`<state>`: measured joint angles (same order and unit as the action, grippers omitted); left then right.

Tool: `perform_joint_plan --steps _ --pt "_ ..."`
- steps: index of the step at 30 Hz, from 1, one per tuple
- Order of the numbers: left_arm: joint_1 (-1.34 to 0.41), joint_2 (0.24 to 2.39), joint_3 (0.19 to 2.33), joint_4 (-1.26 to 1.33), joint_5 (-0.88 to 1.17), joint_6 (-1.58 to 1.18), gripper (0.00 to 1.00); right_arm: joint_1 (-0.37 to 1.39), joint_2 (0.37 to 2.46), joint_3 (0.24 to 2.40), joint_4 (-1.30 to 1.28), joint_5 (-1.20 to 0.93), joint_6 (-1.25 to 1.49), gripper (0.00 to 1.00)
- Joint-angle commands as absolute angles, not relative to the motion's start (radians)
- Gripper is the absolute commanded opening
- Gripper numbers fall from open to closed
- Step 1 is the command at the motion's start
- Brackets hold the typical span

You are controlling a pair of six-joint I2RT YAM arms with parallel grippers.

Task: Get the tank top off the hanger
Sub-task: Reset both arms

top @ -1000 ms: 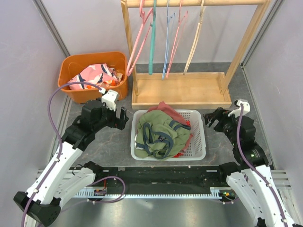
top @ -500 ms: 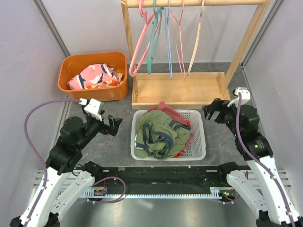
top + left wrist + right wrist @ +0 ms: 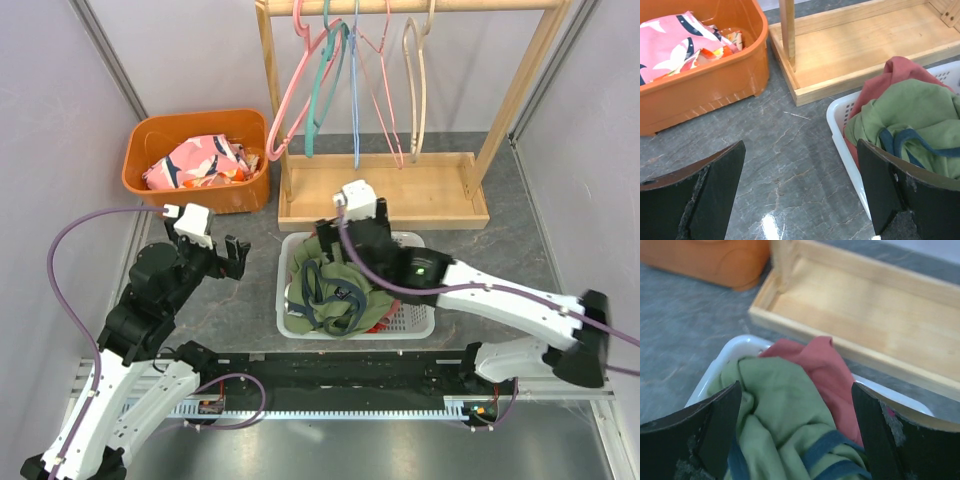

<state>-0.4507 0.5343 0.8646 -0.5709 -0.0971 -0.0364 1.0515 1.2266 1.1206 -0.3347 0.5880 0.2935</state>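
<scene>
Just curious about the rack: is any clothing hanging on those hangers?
No, the hangers on the wooden rack all hang bare, without any garment.

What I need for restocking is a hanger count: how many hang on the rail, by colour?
Pink hangers: 2
Teal hanger: 1
Blue hanger: 1
Cream hanger: 1
Total: 5

White arms [image 3: 125,400], black joints, black grippers [image 3: 800,197] (purple cables [image 3: 55,262] looping alongside).
</scene>
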Motion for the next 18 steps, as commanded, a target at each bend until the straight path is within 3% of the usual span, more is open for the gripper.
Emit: perform_joint_plan --steps 1,4,11,18 --pt "-0.448 0.531 0.913 -0.531 -0.162 -0.002 0.99 1.193 1.389 1.288 -0.455 1.269 0.345 0.98" --pt "-0.448 0.531 0.87 -0.496 -0.209 -0.025 0.99 1.193 1.376 1.247 -0.603 1.324 0.504 0.98" --pt "-0.448 0.604 0.799 -0.319 -0.195 -0.017 0.99 1.192 0.994 0.895 -0.341 1.151 0.353 0.98" --pt "-0.436 0.65 0.772 -0.239 -0.218 -0.043 0.99 1.192 0.906 0.882 -0.469 1.193 0.437 0.98"
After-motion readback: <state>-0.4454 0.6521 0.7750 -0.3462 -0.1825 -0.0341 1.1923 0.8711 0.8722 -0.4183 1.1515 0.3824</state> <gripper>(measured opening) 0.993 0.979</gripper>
